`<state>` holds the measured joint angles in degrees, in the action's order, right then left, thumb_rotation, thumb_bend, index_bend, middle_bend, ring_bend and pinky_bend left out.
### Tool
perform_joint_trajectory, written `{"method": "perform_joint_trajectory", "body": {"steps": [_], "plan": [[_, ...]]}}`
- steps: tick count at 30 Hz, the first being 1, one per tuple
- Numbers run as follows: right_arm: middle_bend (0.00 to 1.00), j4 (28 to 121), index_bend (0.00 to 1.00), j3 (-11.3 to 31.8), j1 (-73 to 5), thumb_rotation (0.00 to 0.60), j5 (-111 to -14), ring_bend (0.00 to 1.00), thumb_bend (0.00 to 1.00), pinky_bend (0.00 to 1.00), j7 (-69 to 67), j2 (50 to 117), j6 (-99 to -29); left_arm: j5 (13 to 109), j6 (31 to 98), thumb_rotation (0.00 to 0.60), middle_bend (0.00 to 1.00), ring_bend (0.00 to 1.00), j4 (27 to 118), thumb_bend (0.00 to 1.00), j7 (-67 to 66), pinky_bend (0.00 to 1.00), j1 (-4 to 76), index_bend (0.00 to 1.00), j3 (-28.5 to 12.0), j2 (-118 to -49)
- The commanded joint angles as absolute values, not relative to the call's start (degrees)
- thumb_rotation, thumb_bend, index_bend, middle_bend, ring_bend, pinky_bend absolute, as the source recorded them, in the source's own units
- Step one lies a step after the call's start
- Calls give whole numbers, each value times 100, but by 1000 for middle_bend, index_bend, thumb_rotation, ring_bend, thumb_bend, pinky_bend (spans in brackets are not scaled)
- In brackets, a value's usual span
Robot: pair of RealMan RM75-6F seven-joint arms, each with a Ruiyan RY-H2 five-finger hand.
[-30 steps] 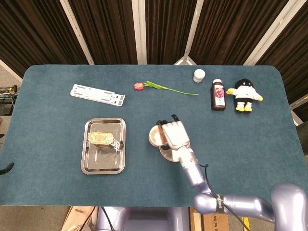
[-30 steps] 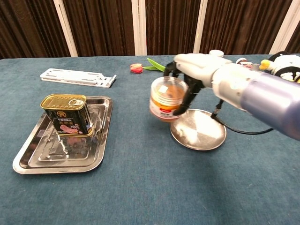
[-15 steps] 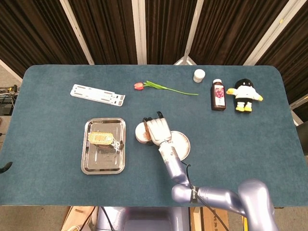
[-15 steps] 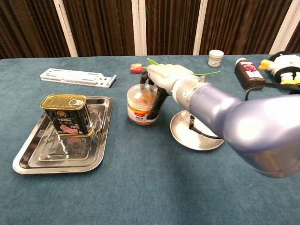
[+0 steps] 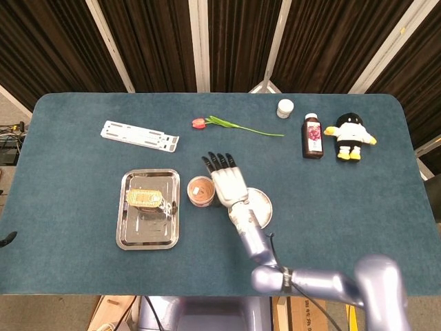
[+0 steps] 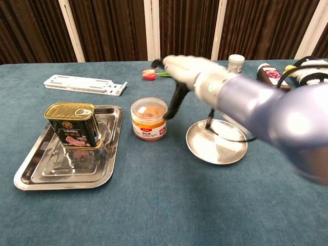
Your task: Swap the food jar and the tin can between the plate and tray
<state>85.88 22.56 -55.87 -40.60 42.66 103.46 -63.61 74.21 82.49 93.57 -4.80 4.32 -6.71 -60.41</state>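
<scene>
The food jar [image 5: 200, 191] [image 6: 148, 119], clear with an orange-brown filling and a red label, stands upright on the cloth between the tray and the plate. My right hand [image 5: 226, 181] [image 6: 184, 72] is just right of the jar with its fingers spread, holding nothing. The gold tin can [image 5: 145, 198] [image 6: 73, 124] stands in the steel tray [image 5: 147, 233] [image 6: 43, 175] on the left. The round steel plate [image 5: 262, 207] [image 6: 218, 147] is bare, partly under my right forearm in the head view. My left hand barely shows at the left edge of the head view.
Along the far side lie a white plastic strip [image 5: 140, 134], a tulip [image 5: 227, 124], a small white jar [image 5: 284, 108], a dark bottle [image 5: 312, 136] and a penguin plush [image 5: 351, 136]. A cable [image 6: 225, 134] trails over the plate's far rim.
My right hand carried the food jar left off the plate, set it on the cloth beside the tray and let go; its fingers have spread and lifted away.
</scene>
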Motion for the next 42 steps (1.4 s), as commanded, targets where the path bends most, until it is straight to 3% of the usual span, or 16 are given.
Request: {"method": "perform_joint_trajectory", "body": {"steps": [1, 5, 8, 15, 26, 36, 38, 42], "plan": [[0, 10129, 0, 2105, -4907, 600, -4141, 16, 6, 0, 4531, 9007, -7035, 7649, 8288, 600, 0, 0, 9327, 246, -356, 58, 460, 188, -620, -6081], [0, 11194, 0, 1541, -3964, 600, -4855, 28, 5, 0, 3799, 7783, -7298, 7994, 8244, 600, 0, 0, 9306, 211, -70, 58, 513, 185, -507, -6085], [0, 11291, 0, 883, -3202, 600, -5914, 29, 5, 0, 2783, 7167, -7418, 8251, 8052, 600, 0, 0, 9373, 200, 240, 62, 675, 183, -470, -6024], [0, 10355, 0, -316, -1996, 600, -7369, 29, 5, 0, 1495, 7075, -8033, 8417, 7035, 600, 0, 0, 9864, 174, 164, 104, 1494, 159, -612, -5957], [0, 9543, 0, -360, -1470, 600, -7508, 34, 6, 0, 915, 7387, -8117, 7229, 5794, 600, 34, 0, 9811, 169, -1134, 133, 2546, 152, -912, -7007], [0, 9554, 0, -70, -1267, 600, -7390, 51, 7, 0, 925, 7396, -8173, 7158, 5656, 600, 97, 4, 8760, 201, -1405, 148, 3035, 208, -857, -8210], [0, 9553, 0, -23, -1233, 600, -7404, 55, 7, 0, 874, 7396, -8178, 7311, 5712, 600, 133, 39, 8551, 240, -1285, 186, 3078, 233, -823, -8396], [0, 9495, 0, 65, -1202, 600, -7385, 63, 6, 0, 787, 7419, -8118, 7624, 5836, 600, 284, 200, 8191, 416, -975, 359, 3134, 313, -758, -8652]]}}
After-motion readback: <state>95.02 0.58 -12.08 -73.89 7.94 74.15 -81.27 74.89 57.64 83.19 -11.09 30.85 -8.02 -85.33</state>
